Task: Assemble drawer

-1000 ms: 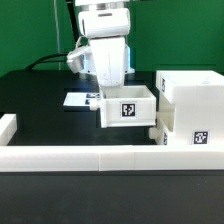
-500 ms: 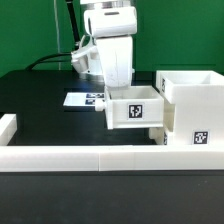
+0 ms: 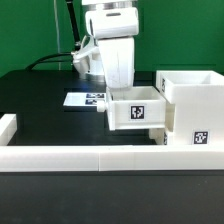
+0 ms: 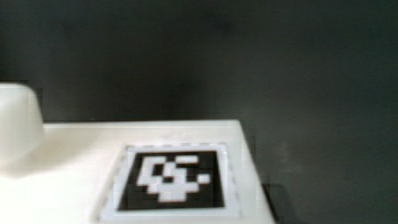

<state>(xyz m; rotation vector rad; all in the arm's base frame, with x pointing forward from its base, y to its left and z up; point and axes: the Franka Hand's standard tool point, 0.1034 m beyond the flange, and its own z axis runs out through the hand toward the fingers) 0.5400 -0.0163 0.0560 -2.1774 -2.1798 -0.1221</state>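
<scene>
My gripper (image 3: 120,87) reaches down from the white hand into a small open-top white tray (image 3: 136,112) and is shut on its far wall; the fingertips are hidden behind the tray. The tray is upright, its tag faces the camera, and its right side is against the left side of the large white box-shaped shell (image 3: 194,108). A small white piece with a tag (image 3: 160,136) sticks out low at the shell's left; I cannot tell what it is. In the wrist view a white tagged surface (image 4: 173,180) fills the lower part; no fingers show there.
A low white border rail (image 3: 90,157) runs along the front, with a short rail piece (image 3: 8,126) at the exterior view's left. The marker board (image 3: 84,99) lies flat on the black table behind the tray. A black cable hangs behind the arm.
The gripper and the small tray moved toward the exterior view's right, from a gap away from the shell to right against it. Over the last half second they hardly moved.
</scene>
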